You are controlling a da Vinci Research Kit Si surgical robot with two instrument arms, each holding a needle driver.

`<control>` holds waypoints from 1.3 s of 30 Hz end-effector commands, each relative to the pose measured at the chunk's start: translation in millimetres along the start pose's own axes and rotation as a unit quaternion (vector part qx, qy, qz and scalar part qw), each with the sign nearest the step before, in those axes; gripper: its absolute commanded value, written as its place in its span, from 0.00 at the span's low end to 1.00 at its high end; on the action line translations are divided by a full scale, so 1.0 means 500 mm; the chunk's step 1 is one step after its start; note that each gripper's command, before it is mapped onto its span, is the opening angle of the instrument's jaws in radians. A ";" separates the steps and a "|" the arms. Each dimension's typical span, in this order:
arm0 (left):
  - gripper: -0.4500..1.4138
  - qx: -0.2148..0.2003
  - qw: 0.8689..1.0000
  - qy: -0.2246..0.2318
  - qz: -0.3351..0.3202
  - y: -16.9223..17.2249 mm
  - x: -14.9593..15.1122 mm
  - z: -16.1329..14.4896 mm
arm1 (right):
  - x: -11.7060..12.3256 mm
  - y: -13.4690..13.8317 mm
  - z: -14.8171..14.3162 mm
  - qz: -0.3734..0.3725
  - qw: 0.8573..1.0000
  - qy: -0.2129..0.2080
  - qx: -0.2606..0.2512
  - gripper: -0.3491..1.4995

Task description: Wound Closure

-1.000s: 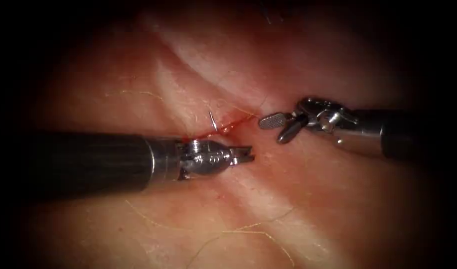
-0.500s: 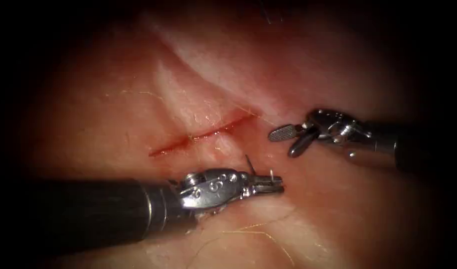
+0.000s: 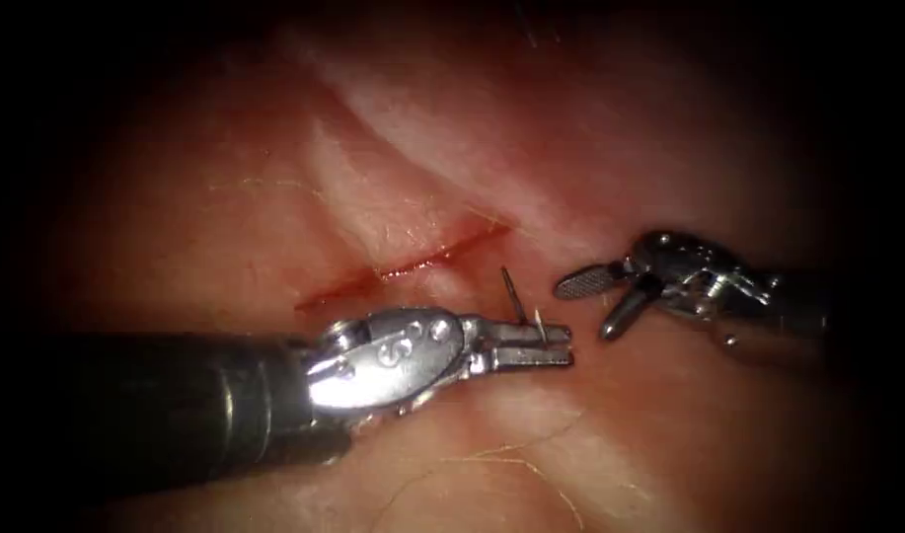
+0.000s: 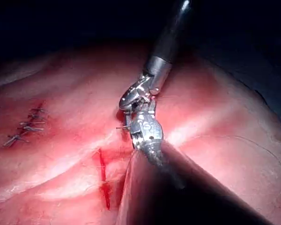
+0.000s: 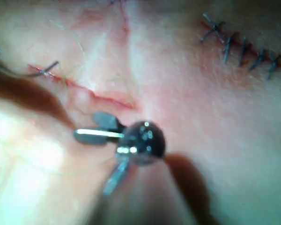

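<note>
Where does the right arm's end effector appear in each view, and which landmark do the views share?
Endoscope view: right end effector, open and empty, right of the cut; left end effector holds the needle around mid-curve, clear of the tissue.
Left wrist view: right end effector close to the left one's tip, beyond the cut.
Right wrist view: right end effector just beside the cut.
Shared landmark: the cut.

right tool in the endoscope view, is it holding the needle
No, the right tool has its fingers spread open with nothing between them, while the needle sticks up from the shut fingers of the left tool.
</note>
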 end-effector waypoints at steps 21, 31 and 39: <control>0.00 0.033 0.998 -0.019 0.041 -0.0064 0.0099 -0.0193 | -0.0026 0.0080 0.0191 -0.065 0.974 -0.058 -0.211 0.78; 0.00 0.036 0.998 -0.017 0.043 -0.0059 0.0104 -0.0195 | -0.0085 0.0075 0.0179 -0.063 0.975 -0.123 -0.174 0.00; 0.00 0.037 0.998 -0.017 0.042 -0.0044 0.0110 -0.0197 | -0.0075 0.0003 0.0099 -0.023 0.977 -0.133 -0.167 0.00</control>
